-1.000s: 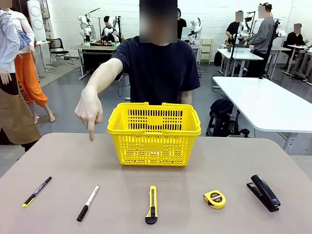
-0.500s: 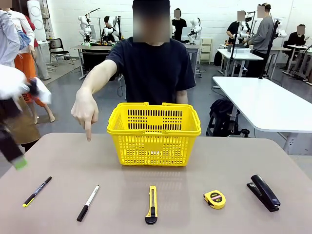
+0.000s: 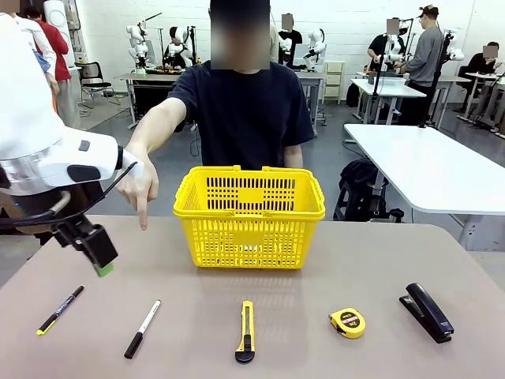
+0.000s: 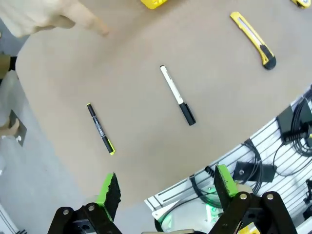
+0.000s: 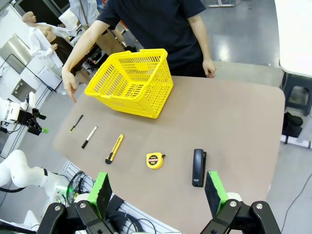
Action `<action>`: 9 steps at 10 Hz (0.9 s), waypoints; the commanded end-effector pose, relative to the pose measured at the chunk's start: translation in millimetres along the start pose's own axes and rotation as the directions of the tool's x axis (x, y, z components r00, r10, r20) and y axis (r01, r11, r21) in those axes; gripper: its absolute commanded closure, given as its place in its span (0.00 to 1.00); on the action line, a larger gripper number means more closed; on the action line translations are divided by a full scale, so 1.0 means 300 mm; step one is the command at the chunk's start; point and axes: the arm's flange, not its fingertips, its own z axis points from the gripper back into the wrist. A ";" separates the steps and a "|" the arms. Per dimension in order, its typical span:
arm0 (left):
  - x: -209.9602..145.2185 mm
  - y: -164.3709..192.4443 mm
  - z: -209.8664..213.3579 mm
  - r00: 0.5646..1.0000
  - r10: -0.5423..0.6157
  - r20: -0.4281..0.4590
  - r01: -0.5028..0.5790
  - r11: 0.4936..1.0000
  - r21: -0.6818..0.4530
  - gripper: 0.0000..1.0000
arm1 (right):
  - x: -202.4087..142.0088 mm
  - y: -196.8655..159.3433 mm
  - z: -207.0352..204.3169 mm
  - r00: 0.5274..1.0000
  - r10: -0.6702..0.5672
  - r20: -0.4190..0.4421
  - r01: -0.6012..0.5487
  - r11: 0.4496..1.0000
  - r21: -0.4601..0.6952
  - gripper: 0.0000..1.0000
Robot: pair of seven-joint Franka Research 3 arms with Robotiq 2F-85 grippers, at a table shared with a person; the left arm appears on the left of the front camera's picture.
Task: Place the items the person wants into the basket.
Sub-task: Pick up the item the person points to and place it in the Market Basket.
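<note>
The person's hand [image 3: 140, 189] is held empty, index finger pointed down, other fingers curled, over the table [image 3: 379, 253] beyond the marker [image 3: 143, 328], which lies between pen [image 3: 60, 309] and utility knife [image 3: 246, 332]. The left gripper [image 3: 101, 264] and right gripper [image 5: 156, 192] are spread wide, empty. In the right wrist view the person's other hand [image 5: 210, 68] is seen at the table edge behind the basket [image 5: 127, 83]. Since the earlier frame, the left arm has been brought in over the table's left side.

pen [image 3: 60, 309]: slim black, yellow tip, lay far left on brown table [image 3: 379, 253] | utility knife [image 3: 246, 332]: yellow, lay mid-front, black end nearest | white table [image 3: 426, 162]: stood behind, right | black bag [image 3: 359, 185]: sat on floor beside it
</note>
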 end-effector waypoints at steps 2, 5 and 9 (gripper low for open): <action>0.000 0.000 0.000 1.000 0.000 0.000 0.000 1.000 0.000 0.00 | -0.004 -0.007 -0.002 1.000 0.014 0.000 -0.014 1.000 0.014 0.00; 0.000 0.000 0.000 1.000 0.000 0.000 0.000 1.000 0.000 0.00 | -0.004 -0.007 -0.002 1.000 0.014 0.000 -0.014 1.000 0.014 0.00; 0.013 -0.063 -0.174 0.997 0.011 -0.079 -0.006 0.998 0.056 0.00 | -0.004 -0.007 -0.002 1.000 0.014 0.000 -0.014 1.000 0.014 0.00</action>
